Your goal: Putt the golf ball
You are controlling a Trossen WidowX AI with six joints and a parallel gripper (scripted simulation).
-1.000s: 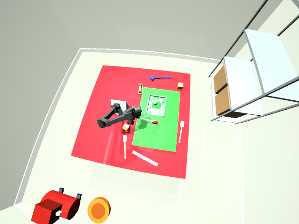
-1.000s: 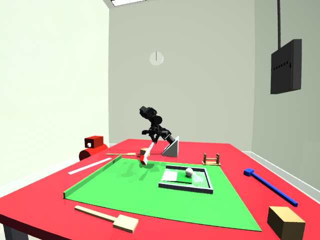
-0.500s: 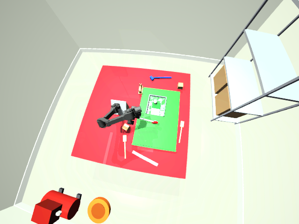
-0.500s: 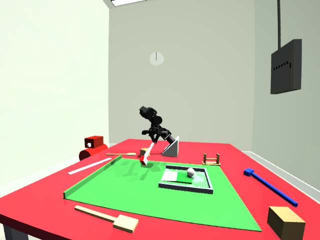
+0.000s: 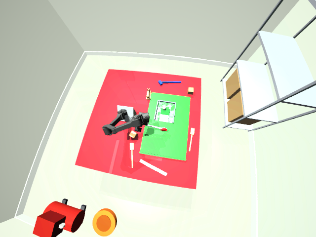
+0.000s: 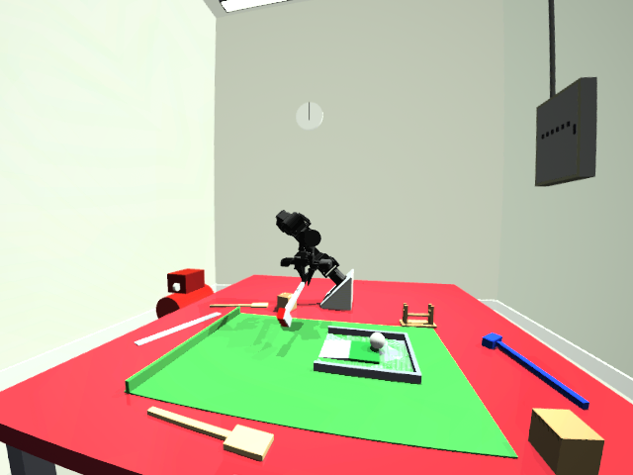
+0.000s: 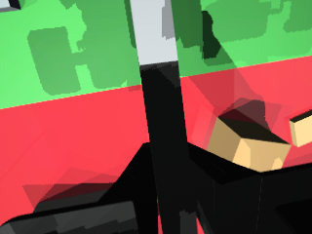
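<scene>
Near the left edge of the green mat (image 5: 166, 142), the tool (image 6: 307, 278) is pinching the red putter (image 6: 289, 308) by its stick. The putter's red head hangs over the mat. Further right, the golf ball (image 6: 377, 339) sits inside the raised green (image 6: 365, 363), near the surface's (image 5: 97, 142) far edge.

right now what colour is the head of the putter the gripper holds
Red, on a white shaft; the putter head shows best in the exterior view.
</scene>
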